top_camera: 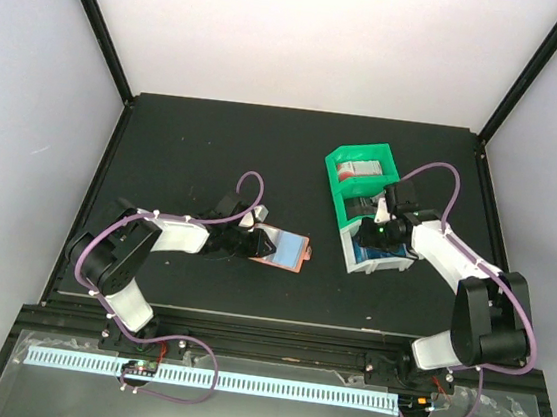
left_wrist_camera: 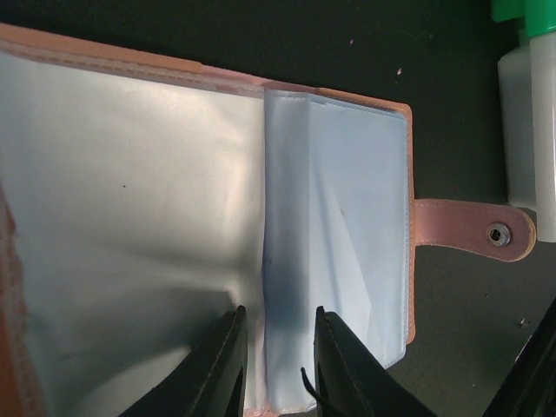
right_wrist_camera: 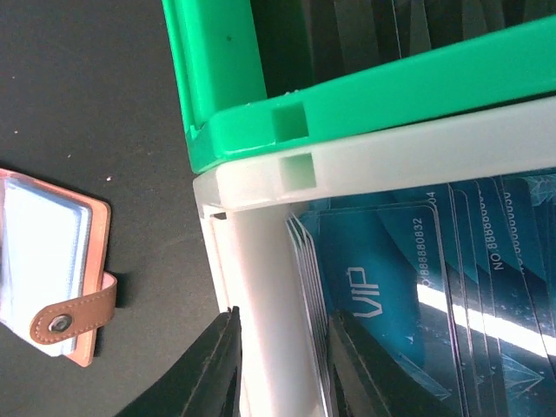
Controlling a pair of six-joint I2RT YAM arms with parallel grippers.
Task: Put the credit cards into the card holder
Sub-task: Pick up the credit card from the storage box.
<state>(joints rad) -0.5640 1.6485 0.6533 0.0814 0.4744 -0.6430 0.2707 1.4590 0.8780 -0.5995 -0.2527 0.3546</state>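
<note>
Left pincer (left_wrist_camera: 278, 314) stands narrow-gapped astride a clear sleeve (left_wrist_camera: 339, 243) of the open card holder (left_wrist_camera: 130, 217), which lies on the table (top_camera: 206, 140) left of the tray (right_wrist_camera: 391, 156); a true pinch cannot be told, so the holder may slide or the sleeve buckle. Right pincer (right_wrist_camera: 282, 317) brackets the tray's white wall plus the blue cards (right_wrist_camera: 391, 287) standing inside, clamped or not unclear. Risk: it lifts the tray, or several cards together.

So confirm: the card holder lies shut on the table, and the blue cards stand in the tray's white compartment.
No: the card holder lies open, as the left wrist view shows. The blue cards do stand in the tray's white compartment.
</note>
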